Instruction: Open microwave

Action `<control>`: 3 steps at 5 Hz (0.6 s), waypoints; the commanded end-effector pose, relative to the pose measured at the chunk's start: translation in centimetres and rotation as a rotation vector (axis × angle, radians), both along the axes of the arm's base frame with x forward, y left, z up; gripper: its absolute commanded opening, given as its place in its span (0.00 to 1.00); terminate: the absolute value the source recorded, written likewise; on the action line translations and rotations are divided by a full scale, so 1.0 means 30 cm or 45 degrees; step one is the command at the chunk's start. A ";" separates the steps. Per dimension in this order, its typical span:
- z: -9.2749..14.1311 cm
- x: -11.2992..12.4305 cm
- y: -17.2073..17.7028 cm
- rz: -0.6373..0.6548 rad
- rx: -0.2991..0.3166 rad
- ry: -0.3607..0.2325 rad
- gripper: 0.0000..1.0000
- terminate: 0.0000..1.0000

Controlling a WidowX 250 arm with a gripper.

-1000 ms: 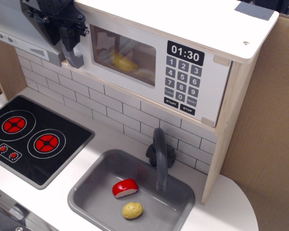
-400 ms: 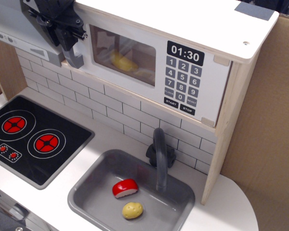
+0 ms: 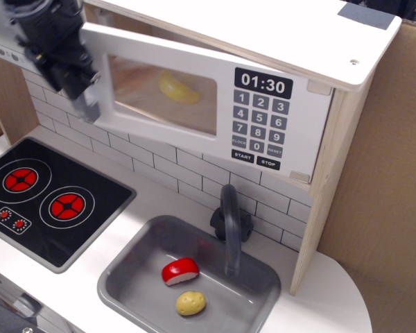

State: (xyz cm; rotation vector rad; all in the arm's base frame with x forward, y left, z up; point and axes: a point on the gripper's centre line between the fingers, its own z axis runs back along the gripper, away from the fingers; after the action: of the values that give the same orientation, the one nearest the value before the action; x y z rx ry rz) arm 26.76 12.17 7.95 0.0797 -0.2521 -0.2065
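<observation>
The microwave (image 3: 319, 76) is a pale wood box with a white door (image 3: 194, 90), a clear window, a black keypad (image 3: 258, 130) and a clock reading 01:30. The door stands partly swung out at its left edge, hinged at the right. A yellow toy food (image 3: 179, 87) shows through the window. My black gripper (image 3: 80, 83) is at the door's left edge, shut on the grey bar handle (image 3: 91, 104), most of which it hides.
A grey slanted range hood (image 3: 3, 41) is at the upper left behind the gripper. Below are a black hob with red rings (image 3: 48, 198), a grey sink (image 3: 125, 277) holding a red-white piece (image 3: 179, 271) and a potato (image 3: 191, 302), and a grey tap (image 3: 229, 225). Cardboard stands at right.
The gripper has moved left and toward the camera with the handle. The microwave door, shut before, has swung partly open at its left edge.
</observation>
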 end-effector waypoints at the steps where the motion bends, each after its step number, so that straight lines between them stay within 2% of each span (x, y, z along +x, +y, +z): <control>1: 0.101 -0.166 -0.046 -0.147 -0.050 0.312 1.00 0.00; 2: 0.196 -0.187 -0.079 -0.133 -0.219 0.336 1.00 0.00; 3: 0.341 -0.155 -0.112 -0.086 -0.389 0.380 1.00 0.00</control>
State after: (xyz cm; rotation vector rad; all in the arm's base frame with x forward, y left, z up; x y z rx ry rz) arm 22.26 7.87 16.63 -0.2854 0.0355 -0.2211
